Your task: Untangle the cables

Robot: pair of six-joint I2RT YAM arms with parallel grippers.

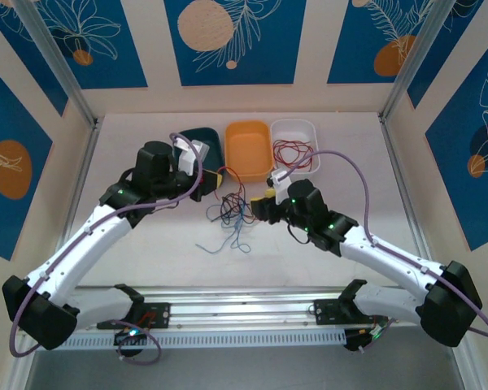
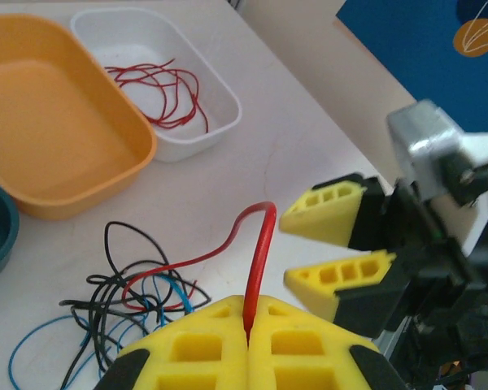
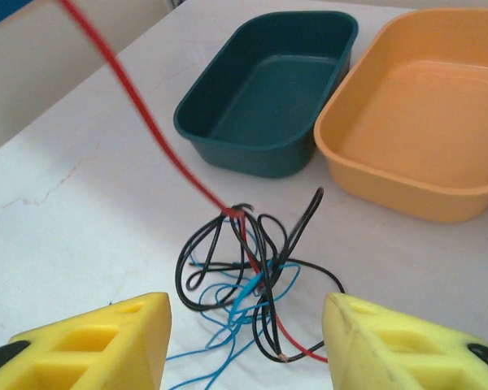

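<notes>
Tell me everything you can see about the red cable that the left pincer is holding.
The red cable is thin, smooth and flexible, with what looks like plastic insulation. One end is clamped between the shut yellow fingers of the left pincer. From there it rises, bends sharply like a hook, and slopes down into the tangle of black cables and blue cables lying on the white table.

The top external camera looks steeply down from high on the near side of the orange tray [image 1: 248,149], taking in the whole table [image 1: 171,260]. Both wrist cameras sit low and close, on that tray's near side, and share it and the tangled cables [image 3: 244,268] before it
</notes>
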